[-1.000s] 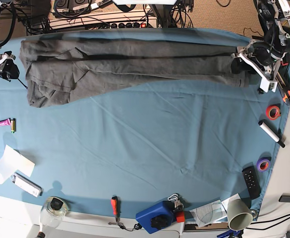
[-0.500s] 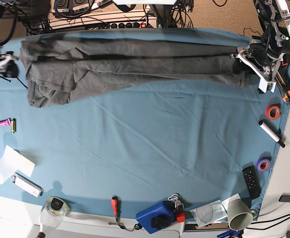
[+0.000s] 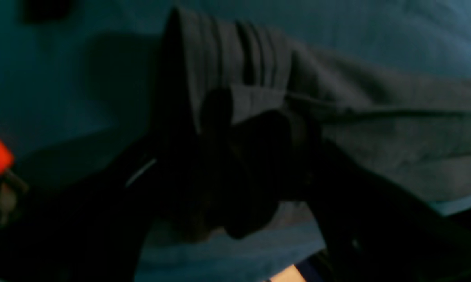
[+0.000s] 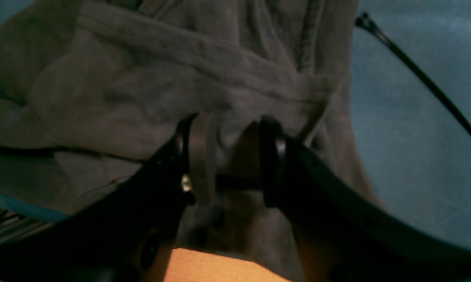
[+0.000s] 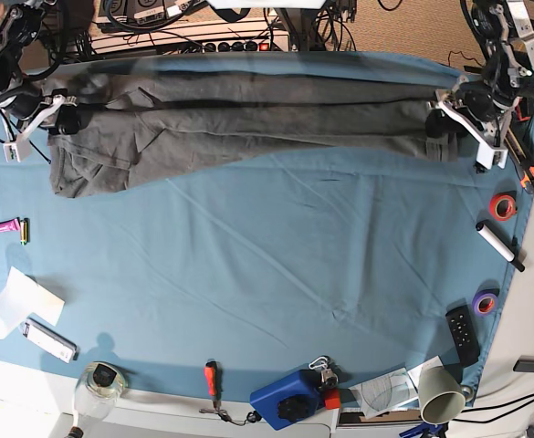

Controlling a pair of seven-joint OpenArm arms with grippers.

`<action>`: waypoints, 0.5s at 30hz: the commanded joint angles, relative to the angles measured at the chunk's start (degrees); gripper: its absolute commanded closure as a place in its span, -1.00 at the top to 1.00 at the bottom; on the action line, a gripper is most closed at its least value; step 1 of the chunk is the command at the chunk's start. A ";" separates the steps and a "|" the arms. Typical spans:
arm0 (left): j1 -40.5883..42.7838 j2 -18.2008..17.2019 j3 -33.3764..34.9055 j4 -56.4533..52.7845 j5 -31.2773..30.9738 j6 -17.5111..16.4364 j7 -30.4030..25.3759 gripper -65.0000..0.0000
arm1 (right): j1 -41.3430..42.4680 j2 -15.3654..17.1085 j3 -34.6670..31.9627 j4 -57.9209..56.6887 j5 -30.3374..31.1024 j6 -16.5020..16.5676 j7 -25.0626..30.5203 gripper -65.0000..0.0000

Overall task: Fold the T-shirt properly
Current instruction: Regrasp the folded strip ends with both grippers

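The T-shirt [image 5: 248,123] lies as a long folded band across the far strip of the blue tablecloth [image 5: 276,265], running from about 9 o'clock to 3 o'clock along the top edge, with a loose sleeve lobe sagging toward 7 o'clock at its left end.

The right gripper [image 4: 229,125] stands at the shirt's left end with its jaws parted, one finger [image 4: 198,156] on each side of a raised ridge of grey cloth (whether they actually pinch it I cannot tell). The left gripper [image 5: 449,117] sits at the shirt's other end, against the tablecloth's 3 o'clock border; its wrist view is too dark and blurred to read the jaws, but they stand about half open, over bunched pleats.

Below the shirt the cloth is wide and bare. A red tape roll [image 5: 502,206] and a remote [image 5: 463,333] line the right edge.
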 commanded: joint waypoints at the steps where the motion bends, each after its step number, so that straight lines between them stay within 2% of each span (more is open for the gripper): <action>1: 0.09 -0.13 0.52 -1.66 1.62 0.44 2.47 -0.05 | 0.15 1.14 0.39 0.90 0.59 -0.07 1.31 -0.42; 3: -0.81 -0.13 1.14 -4.11 1.60 0.37 3.67 -0.05 | 0.13 1.14 0.39 0.90 0.57 -0.07 1.29 -0.42; 5: -1.70 -0.13 2.03 -5.38 1.62 0.44 4.68 -0.19 | 0.13 1.14 0.39 0.90 0.59 -0.07 1.27 -0.42; 6: -2.10 -0.13 2.56 -5.51 1.62 0.55 5.16 -0.34 | 0.13 1.16 0.39 0.90 0.59 -0.07 1.38 -0.42; 9: -3.48 -0.15 3.72 -5.44 0.57 3.17 8.35 -0.98 | 0.15 1.14 0.39 0.90 0.57 -0.07 1.73 -0.42; 11: -4.55 -0.17 3.72 -5.38 0.42 3.72 11.52 -1.00 | 0.13 1.14 0.39 0.90 0.50 -0.04 2.08 -0.42; 15: -4.92 -0.20 3.69 -3.98 2.54 3.65 11.80 -1.00 | 0.13 1.16 0.39 0.90 -1.44 -0.04 4.20 -0.42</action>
